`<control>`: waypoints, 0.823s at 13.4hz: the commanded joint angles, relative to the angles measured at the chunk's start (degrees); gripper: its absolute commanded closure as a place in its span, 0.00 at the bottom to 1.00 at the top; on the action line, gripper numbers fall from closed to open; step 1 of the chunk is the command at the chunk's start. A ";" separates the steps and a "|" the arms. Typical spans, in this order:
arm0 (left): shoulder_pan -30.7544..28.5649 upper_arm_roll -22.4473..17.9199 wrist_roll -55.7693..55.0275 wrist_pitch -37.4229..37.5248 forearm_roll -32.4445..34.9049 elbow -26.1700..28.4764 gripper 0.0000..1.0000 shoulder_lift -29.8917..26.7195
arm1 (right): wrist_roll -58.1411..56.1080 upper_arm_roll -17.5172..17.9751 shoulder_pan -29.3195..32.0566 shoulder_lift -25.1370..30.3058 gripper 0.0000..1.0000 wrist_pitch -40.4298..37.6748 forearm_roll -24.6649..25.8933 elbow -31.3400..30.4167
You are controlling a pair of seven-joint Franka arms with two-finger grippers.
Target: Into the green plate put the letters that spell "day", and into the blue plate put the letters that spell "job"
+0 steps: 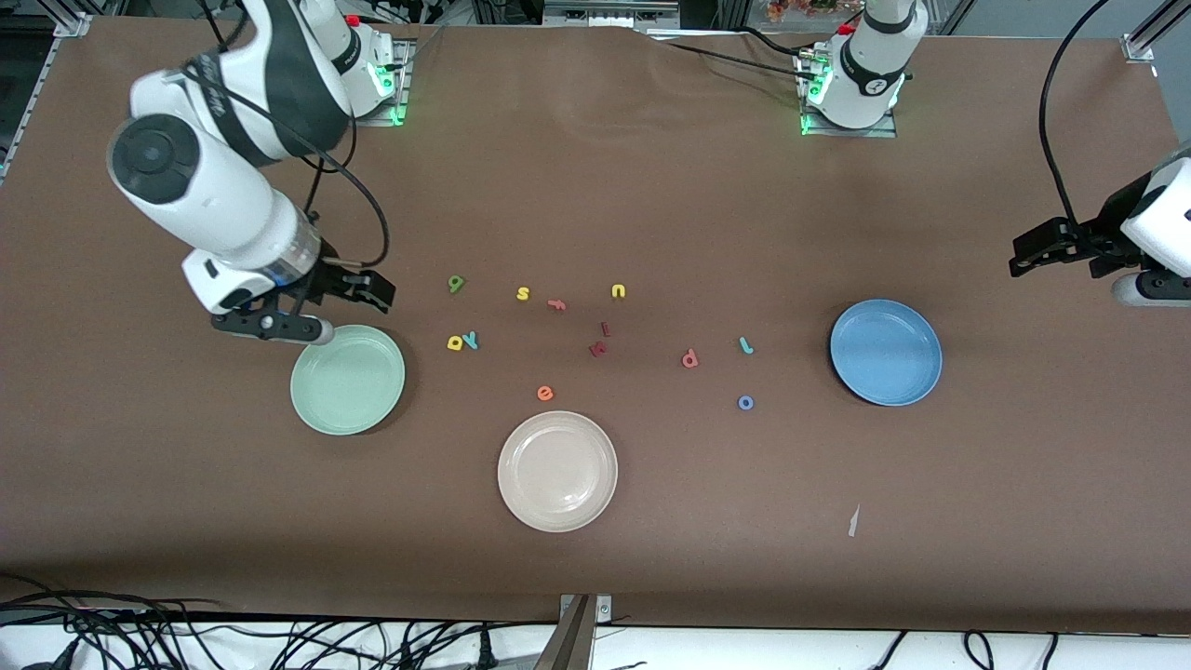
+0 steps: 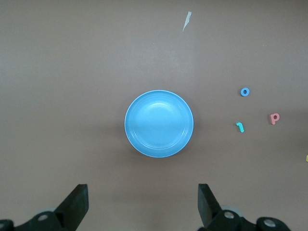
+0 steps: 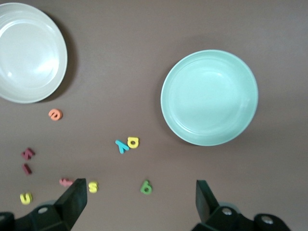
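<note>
The right claw [image 1: 321, 312] is hung over the rim of the green plate [image 1: 347, 380], black fingers spread wide, nothing gripped. The left claw [image 1: 1042, 253] is parked up in the air past the blue plate [image 1: 885, 352] at the left arm's end of the worktop [image 1: 651, 186], also spread and empty.

Three round, smooth, shallow-rimmed plastic plates are counted: mint green, mid blue, and a cream plate [image 1: 557, 471] nearest the front camera. All are bare inside.

Tiny matte foam letters are scattered between the green and blue plates on the brown felt-like worktop. For "day": dark green letter [image 1: 456, 284], yellow bowl letter [image 1: 454, 342] touching the teal y [image 1: 471, 340]. For "job": teal hook [image 1: 746, 345], blue ring o [image 1: 745, 402], salmon letter [image 1: 689, 358], loosely grouped near the blue plate.
</note>
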State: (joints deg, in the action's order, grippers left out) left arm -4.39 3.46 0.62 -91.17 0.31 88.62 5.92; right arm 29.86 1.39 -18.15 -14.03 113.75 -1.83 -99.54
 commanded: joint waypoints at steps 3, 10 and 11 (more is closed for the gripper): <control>-0.18 0.41 0.17 0.55 1.45 -0.99 0.00 0.24 | 13.37 3.18 -0.66 -4.51 0.00 13.58 0.07 -9.61; 0.52 0.32 -0.54 0.46 -1.63 -0.99 0.00 3.48 | 16.71 4.68 -0.84 -6.98 0.01 34.06 -0.02 -24.28; 0.70 0.32 -0.54 0.29 -1.63 -1.08 0.00 5.14 | 17.85 5.55 -0.84 -7.07 0.01 36.25 -0.02 -25.69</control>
State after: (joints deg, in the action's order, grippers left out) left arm -4.16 3.75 0.55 -91.17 -0.33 88.66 8.67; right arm 45.31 5.65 -19.12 -21.80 145.74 -1.85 -121.75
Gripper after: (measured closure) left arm 0.000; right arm 0.004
